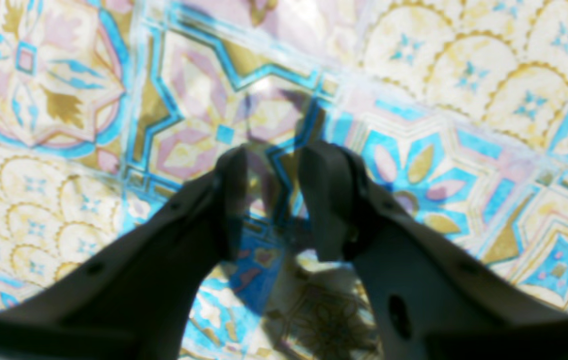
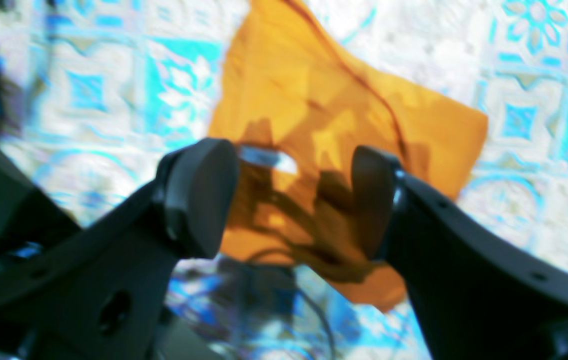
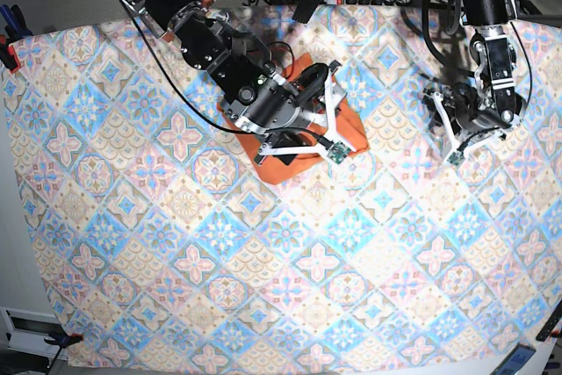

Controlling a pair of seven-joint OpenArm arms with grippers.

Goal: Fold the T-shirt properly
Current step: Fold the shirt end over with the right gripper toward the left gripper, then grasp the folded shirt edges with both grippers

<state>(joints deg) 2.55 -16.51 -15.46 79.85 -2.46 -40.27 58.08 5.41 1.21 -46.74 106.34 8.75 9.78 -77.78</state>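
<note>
- The plain orange soft-cloth T-shirt point(image 3: 303, 142) lies bunched into a small folded bundle on the blue-and-pink patterned tablecloth point(image 3: 263, 270), at the far side of the table and a little left of centre in the base view.
- The right gripper point(image 3: 309, 133) hangs directly over that bundle, its black arm reaching in from the far left corner.
- In the right wrist view the right gripper point(image 2: 294, 195) shows its two dark fingers point(image 2: 198, 195) spread wide, with the orange T-shirt point(image 2: 344, 125) lying between and beyond them; neither finger pinches any cloth.
- A small pale patch shows on the shirt beside the one fingertip; it is too blurred to name.
- The shirt's surface is creased, with one straight edge running toward the far right of that view.
- Over on the right of the base view, the left gripper point(image 3: 457, 125) sits well apart from the shirt, above bare tablecloth.
- The left wrist view has the left gripper point(image 1: 276, 200) with its fingers partly apart, a narrow gap between the tips and nothing in it but patterned tablecloth point(image 1: 464, 150) below.
</note>
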